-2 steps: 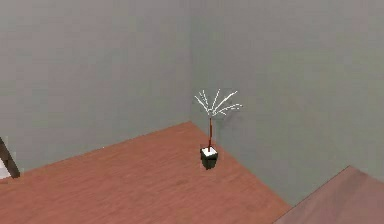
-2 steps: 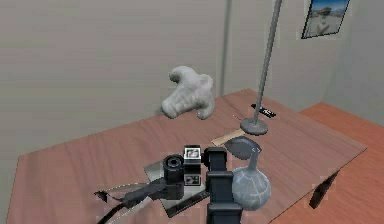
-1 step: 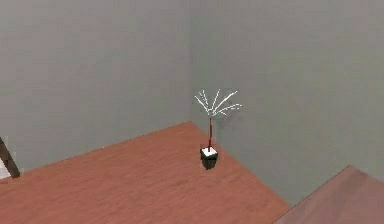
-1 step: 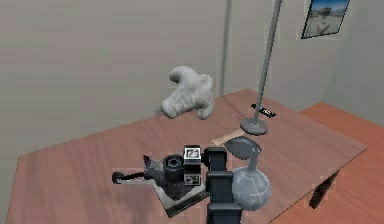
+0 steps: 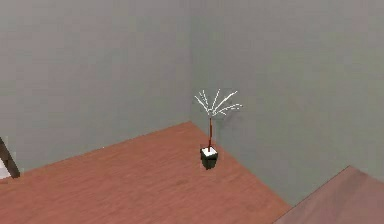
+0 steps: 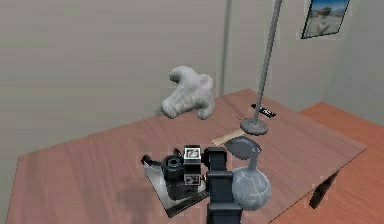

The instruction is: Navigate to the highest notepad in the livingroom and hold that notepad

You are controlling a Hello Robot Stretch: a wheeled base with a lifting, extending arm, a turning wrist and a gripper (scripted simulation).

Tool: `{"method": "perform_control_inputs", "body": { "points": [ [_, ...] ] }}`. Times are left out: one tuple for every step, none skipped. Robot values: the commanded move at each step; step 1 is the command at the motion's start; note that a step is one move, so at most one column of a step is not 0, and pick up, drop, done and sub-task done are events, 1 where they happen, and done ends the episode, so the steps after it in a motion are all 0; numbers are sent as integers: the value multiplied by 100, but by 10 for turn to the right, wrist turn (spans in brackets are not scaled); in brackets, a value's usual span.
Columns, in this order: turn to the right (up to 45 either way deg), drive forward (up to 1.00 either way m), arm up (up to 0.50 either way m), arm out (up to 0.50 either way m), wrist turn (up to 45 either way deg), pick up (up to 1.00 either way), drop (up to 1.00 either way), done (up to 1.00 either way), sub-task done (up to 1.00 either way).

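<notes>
Near side of white statue, on table: flat grey pad, likely notepad, right at gripper; over or touching unclear, long axis unclear. Whether gripper holds anything, finger state: cannot tell

Corner plant, wooden table with ornaments

The thin, pale-leaved plant stands in a small pot on the red-brown floor near the meeting of two grey walls. On the table are a white statue, a lamp with round base and tall pole, and a glass vase. A picture hangs on the wall beyond.
</notes>
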Motion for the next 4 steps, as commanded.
{"method": "perform_control_inputs", "body": {
  "points": [
    [0,0,-30,0,0,0,0,0,0],
    [0,0,0,0,0,100,0,0,0],
    [0,0,10,0,0,0,0,0,0],
    [0,0,0,0,0,0,0,100,0]
  ]
}}
